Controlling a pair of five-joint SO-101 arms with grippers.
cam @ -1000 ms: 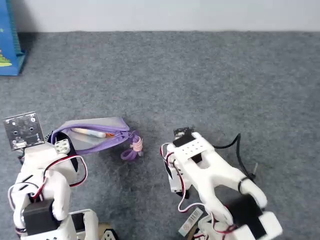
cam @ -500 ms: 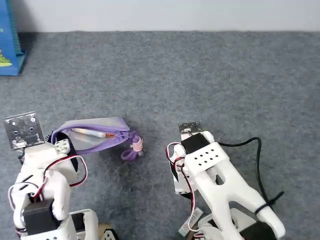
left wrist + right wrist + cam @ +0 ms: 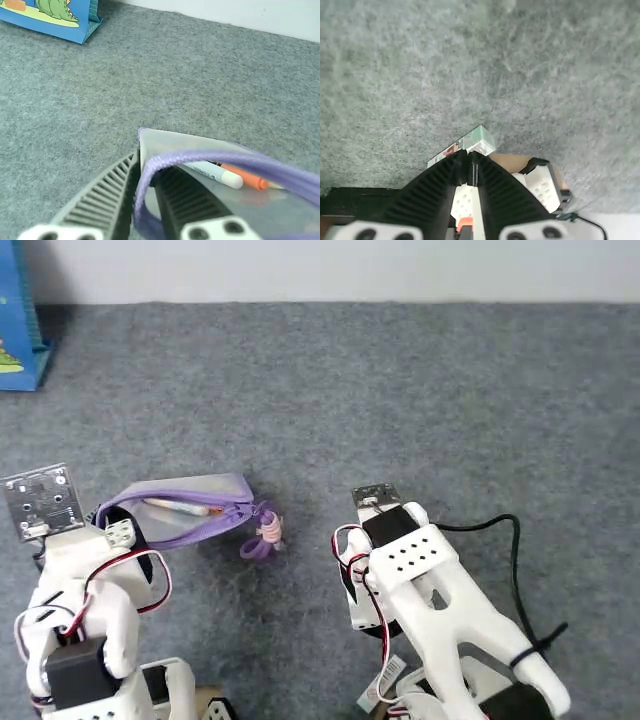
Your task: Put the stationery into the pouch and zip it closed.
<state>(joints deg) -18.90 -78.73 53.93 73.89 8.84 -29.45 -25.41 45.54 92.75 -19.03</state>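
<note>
Pouch (image 3: 190,512) lies at the lower left of the high view on the grey surface (image 3: 420,390), unzipped, with pens (image 3: 222,176) inside. Left end effector (image 3: 145,164) pinches its end edge; right end effector (image 3: 470,156) is closed and empty. The thin fabric could slip free if the zipper pull (image 3: 268,531) gets tugged hard.

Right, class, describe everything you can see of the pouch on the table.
The pouch is soft grey fabric edged with a purple zip, lying unzipped on the grey carpet. A white-capped marker and an orange pen lie inside. A purple loop with a pink charm lies at one end. The left gripper pinches the rim at the other end.
</note>
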